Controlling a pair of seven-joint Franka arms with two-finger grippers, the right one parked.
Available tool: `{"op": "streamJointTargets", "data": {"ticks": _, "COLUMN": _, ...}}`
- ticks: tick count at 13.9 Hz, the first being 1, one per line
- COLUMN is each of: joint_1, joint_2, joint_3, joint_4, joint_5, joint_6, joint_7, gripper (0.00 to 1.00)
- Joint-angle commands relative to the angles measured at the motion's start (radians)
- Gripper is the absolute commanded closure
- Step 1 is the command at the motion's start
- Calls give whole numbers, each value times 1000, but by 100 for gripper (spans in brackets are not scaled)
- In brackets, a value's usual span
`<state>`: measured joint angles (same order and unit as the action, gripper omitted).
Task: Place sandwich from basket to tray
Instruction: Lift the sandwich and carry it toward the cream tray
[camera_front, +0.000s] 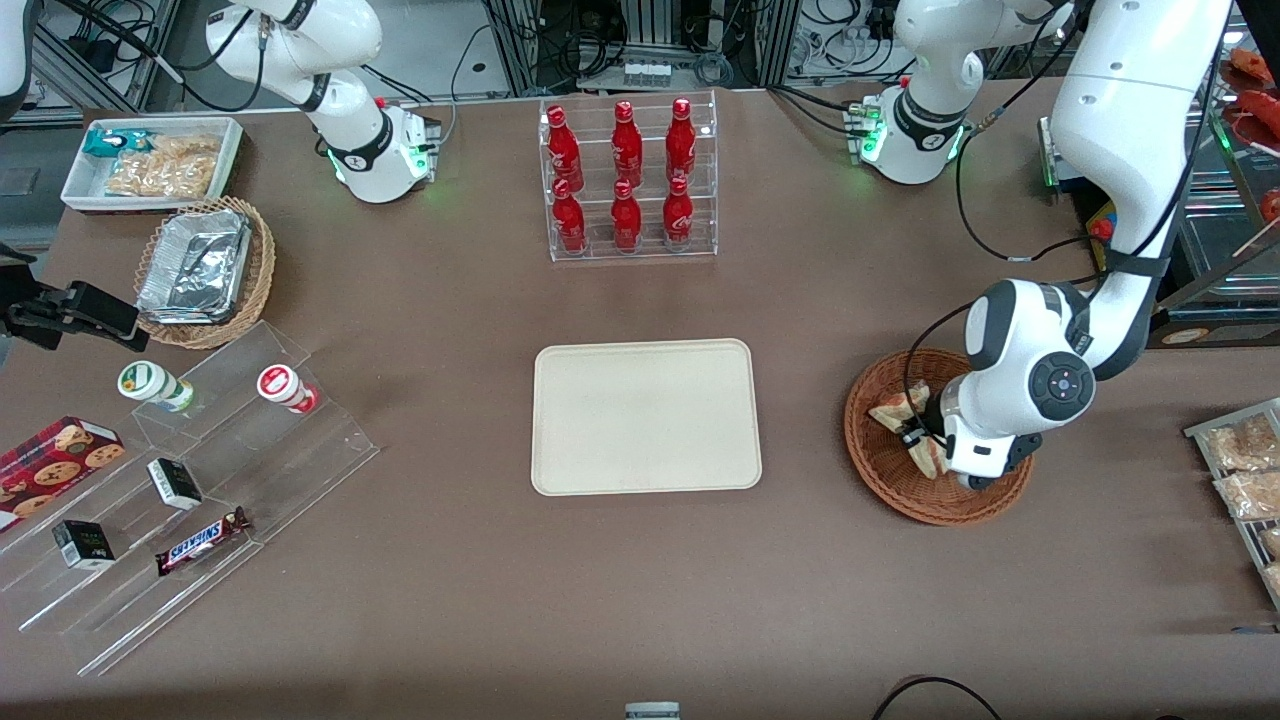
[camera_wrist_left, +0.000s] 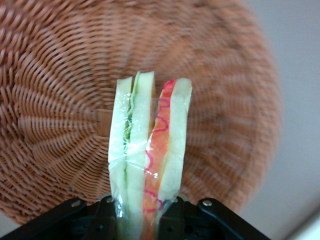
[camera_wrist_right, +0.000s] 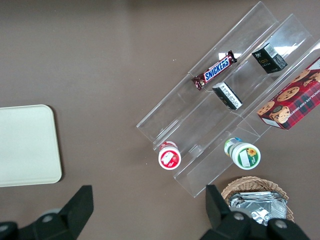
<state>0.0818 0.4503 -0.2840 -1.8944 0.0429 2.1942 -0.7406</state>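
The reddish-brown wicker basket (camera_front: 890, 478) stands toward the working arm's end of the table. My left gripper (camera_front: 930, 452) is low over it, shut on a plastic-wrapped sandwich (camera_front: 929, 458). In the left wrist view the sandwich (camera_wrist_left: 150, 145) stands on edge between the fingers (camera_wrist_left: 172, 217), white bread with green and red layers, with the basket weave (camera_wrist_left: 60, 100) beneath it. No second sandwich lies in the basket. The cream tray (camera_front: 645, 415) lies bare at the table's middle, beside the basket; its corner also shows in the right wrist view (camera_wrist_right: 27, 145).
A clear rack of red bottles (camera_front: 628, 180) stands farther from the camera than the tray. Toward the parked arm's end are a stepped acrylic shelf with snacks (camera_front: 190, 470), a tan basket of foil containers (camera_front: 205, 270) and a white bin (camera_front: 150, 160). Bagged snacks (camera_front: 1245, 470) lie at the working arm's edge.
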Motion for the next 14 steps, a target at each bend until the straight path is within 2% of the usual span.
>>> {"op": "streamJointTargets", "data": {"ticks": 1, "joint_1": -109, "joint_2": -30, "joint_3": 5, "joint_4": 142, "joint_5": -1, "joint_6": -150, "joint_7": 9, "gripper": 91}}
{"op": "streamJointTargets", "data": {"ticks": 5, "joint_1": -319, "joint_2": 63, "joint_3": 6, "joint_4": 322, "joint_5": -5, "joint_6": -174, "joint_7": 15, "gripper": 89}}
{"op": "streamJointTargets", "data": {"ticks": 10, "joint_1": -497, "joint_2": 194, "joint_3": 8, "joint_4": 467, "joint_5": -9, "joint_6": -180, "joint_7": 4, "gripper": 87}}
{"op": "streamJointTargets", "data": {"ticks": 14, "joint_1": -576, "joint_2": 330, "joint_3": 8, "joint_4": 684, "joint_5": -6, "joint_6": -298, "joint_7": -51, "gripper": 85}}
